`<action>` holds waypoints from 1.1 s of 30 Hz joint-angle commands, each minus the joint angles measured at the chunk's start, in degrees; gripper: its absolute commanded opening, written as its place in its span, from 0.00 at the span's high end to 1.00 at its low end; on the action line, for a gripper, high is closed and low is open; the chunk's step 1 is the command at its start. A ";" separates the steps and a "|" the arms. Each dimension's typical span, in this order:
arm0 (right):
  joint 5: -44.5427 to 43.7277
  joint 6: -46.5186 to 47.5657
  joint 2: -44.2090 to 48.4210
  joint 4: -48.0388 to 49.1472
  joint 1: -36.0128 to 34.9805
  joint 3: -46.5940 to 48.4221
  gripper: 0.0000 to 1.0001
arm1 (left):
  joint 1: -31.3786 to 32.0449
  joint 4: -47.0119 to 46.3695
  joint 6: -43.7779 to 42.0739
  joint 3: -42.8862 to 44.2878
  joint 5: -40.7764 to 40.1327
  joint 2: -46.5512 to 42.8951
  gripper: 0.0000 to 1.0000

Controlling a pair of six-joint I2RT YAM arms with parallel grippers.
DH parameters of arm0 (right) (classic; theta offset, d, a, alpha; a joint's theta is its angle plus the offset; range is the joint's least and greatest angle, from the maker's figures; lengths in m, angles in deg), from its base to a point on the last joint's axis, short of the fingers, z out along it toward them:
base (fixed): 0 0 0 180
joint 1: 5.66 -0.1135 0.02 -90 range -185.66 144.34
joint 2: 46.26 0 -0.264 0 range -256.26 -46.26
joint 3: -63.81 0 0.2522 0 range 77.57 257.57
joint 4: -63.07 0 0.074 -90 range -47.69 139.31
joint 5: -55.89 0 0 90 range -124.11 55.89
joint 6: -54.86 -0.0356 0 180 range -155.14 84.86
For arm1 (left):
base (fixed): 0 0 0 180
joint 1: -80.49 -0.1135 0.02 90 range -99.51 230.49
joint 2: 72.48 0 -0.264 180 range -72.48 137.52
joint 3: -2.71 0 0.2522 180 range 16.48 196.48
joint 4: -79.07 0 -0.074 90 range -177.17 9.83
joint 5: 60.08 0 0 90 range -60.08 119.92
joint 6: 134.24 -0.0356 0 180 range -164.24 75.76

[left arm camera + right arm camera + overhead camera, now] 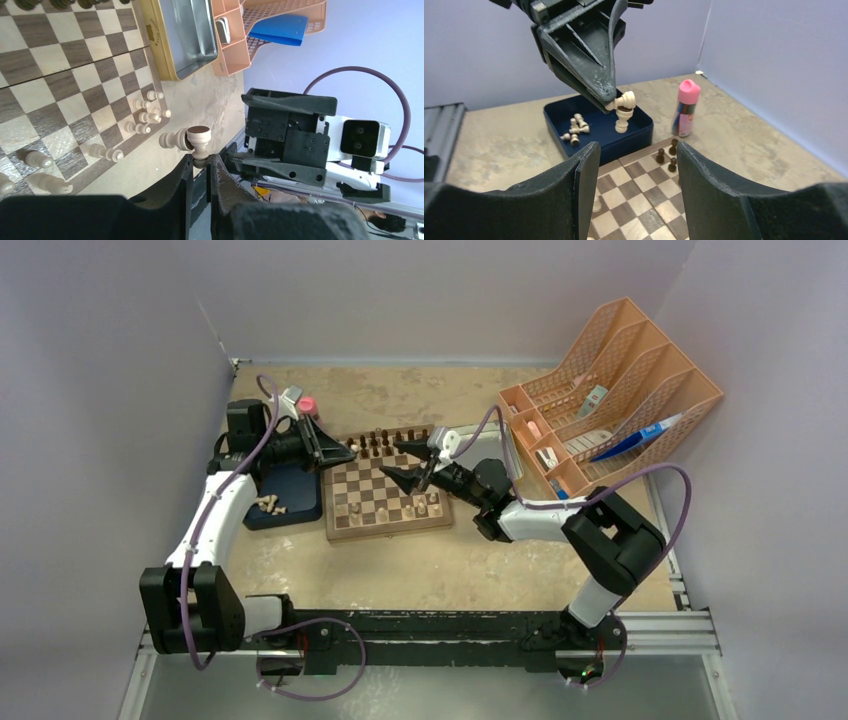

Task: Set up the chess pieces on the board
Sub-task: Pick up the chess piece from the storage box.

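Top view: left end effector (343, 452) hangs at the chessboard's (390, 531) 10 o'clock corner, right by the blue tray (300, 502). The right end effector (400, 462) is over the board's far side, around 1 o'clock.

Left wrist: jaws nearly closed, pinching a pale chess piece (199, 137) that sticks out at 12 o'clock from the tips, just off the board's edge.

Right wrist: jaws well apart, nothing in them. The pinched piece is at 12 o'clock from the gap, over the tray, with dark pieces (666, 150) at 1 o'clock.
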 commanded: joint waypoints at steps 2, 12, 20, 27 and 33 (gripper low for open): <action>-0.11 9.40 -1.68 6.69 -0.15 1.77 0.38 | 1.22 0.76 -1.47 1.04 4.41 -1.26 1.00; 3.04 7.86 -6.56 8.47 -1.30 4.67 0.39 | 2.69 2.23 -2.44 0.89 4.26 -1.84 1.00; -0.13 5.33 -10.25 12.26 -3.87 6.35 0.44 | 4.23 1.02 -0.37 1.04 4.42 -2.88 1.00; -2.69 5.01 -11.96 16.04 -4.80 6.62 0.45 | 4.99 0.13 1.13 1.04 4.33 -3.38 1.00; -4.39 4.98 -12.38 19.04 -4.79 5.64 0.50 | 5.70 0.61 0.99 0.88 3.79 -3.19 1.00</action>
